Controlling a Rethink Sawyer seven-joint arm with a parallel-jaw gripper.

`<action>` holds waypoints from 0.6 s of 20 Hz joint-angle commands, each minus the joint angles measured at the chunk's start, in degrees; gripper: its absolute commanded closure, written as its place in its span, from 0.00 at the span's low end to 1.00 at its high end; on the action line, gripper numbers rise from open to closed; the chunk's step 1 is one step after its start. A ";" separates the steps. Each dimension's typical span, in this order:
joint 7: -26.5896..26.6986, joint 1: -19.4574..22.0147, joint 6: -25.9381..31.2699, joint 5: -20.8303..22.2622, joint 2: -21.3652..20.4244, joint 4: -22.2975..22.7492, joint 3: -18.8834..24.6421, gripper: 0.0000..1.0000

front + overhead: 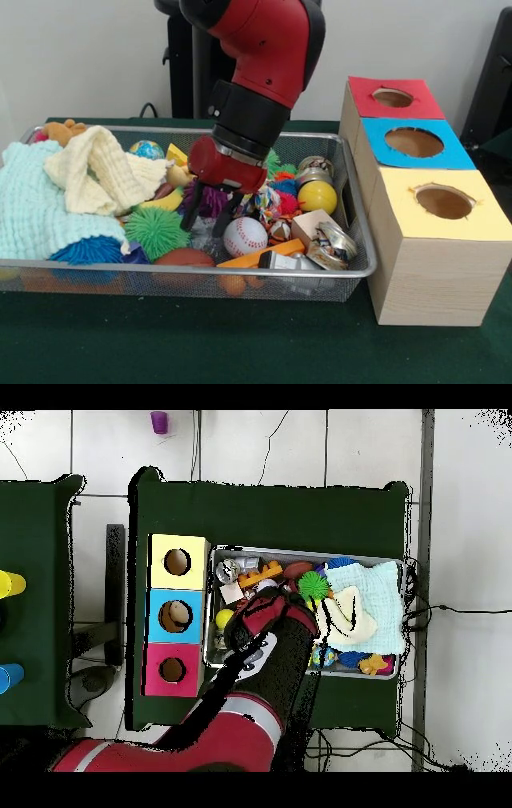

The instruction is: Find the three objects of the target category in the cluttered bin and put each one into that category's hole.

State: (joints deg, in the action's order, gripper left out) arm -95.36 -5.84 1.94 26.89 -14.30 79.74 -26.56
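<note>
The silver wire mesh bin is full of toys: a baseball, a yellow ball, a green spiky ball, a purple spiky toy, metal tins and cloths. My gripper hangs open and empty over the middle of the bin, its black fingers just left of the baseball and in front of the purple toy. Three wooden boxes stand right of the bin, with a red top, a blue top and a yellow top, each with a round hole. In the overhead view the arm covers the bin's middle.
A pale blue cloth and a cream cloth pile up at the bin's left end. An orange block and a brown ball lie at the near rim. The table has a dark green cover.
</note>
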 commanded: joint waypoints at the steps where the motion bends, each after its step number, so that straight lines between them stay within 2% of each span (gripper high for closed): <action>1: -4.66 0.65 -3.98 1.85 5.90 -5.90 1.43 0.00; 4: -4.59 1.01 -3.95 1.64 6.58 -6.54 1.90 0.00; 6: -3.92 2.08 -3.16 1.96 6.18 -6.50 3.70 0.00; 12: -0.20 7.19 2.38 3.54 -0.38 -0.34 12.72 0.00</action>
State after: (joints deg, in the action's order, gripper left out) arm -95.36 -2.86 0.75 27.50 -12.67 76.92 -24.86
